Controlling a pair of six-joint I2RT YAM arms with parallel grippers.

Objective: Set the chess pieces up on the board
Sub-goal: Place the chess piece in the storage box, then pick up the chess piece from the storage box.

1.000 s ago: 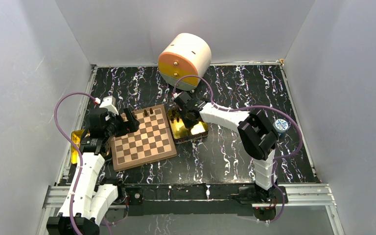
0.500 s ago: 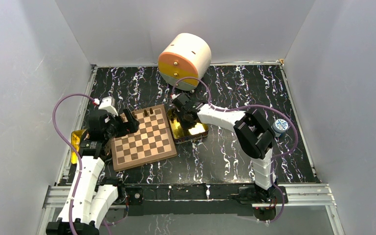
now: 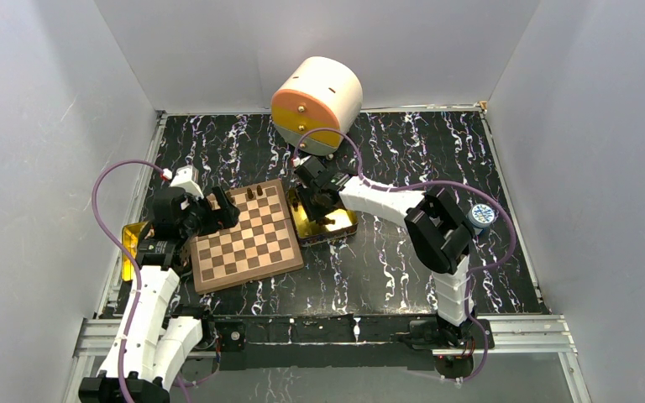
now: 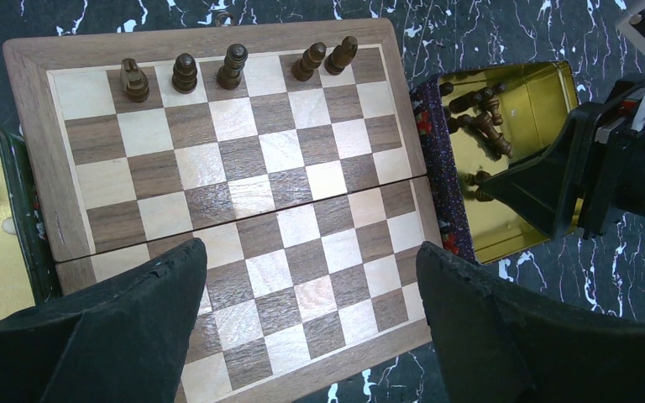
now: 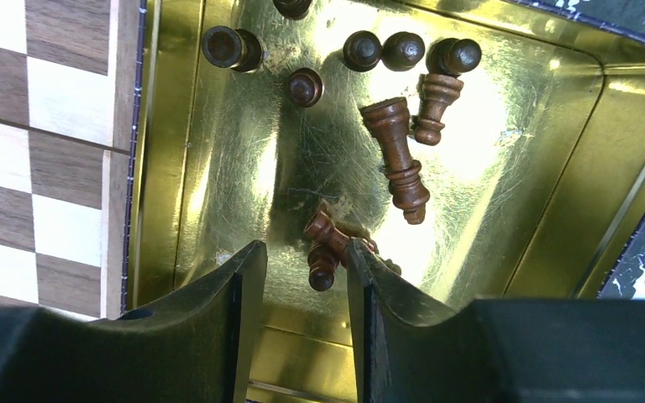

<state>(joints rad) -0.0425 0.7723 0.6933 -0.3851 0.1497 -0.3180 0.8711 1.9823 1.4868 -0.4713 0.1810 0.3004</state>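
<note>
Right claw (image 5: 302,262) is low inside the gold tin (image 5: 554,159), jaws partly parted and pinching nothing. Two small loose pieces (image 5: 323,252) lie crossed right between the tips. More are scattered further in: a long one (image 5: 399,159) on its side, some standing.

Left claw (image 4: 309,252) is spread wide with nothing in it, hovering over the far-left part of the board (image 4: 243,210). Five chess pieces (image 4: 233,65) stand on the board's far row and the other squares are bare. The board sits left of centre on the worktop (image 3: 386,260), with the tin touching its right edge.

Risks:
- The crossed pair could both get caught if the jaws close here, or one could squirt out.
- Lying pieces are round and the tin floor is glossy, so a slanted pinch would likely slip or roll.
- The tin is light, so a finger dragging on its floor could shove it into the board.
- The two rightmost standing pieces are close together, so the next placement beside them could topple one.
- The left claw sits over the board, so the arms could clash when the right one crosses over.

The worktop is black marble-look with white veins. Plain pale walls close in three sides and a metal rail (image 3: 327,332) runs along the near edge. A second gold tin (image 3: 130,248) sits left of the board, and a cream-and-orange drum-shaped thing (image 3: 317,101) stands at the far side.
</note>
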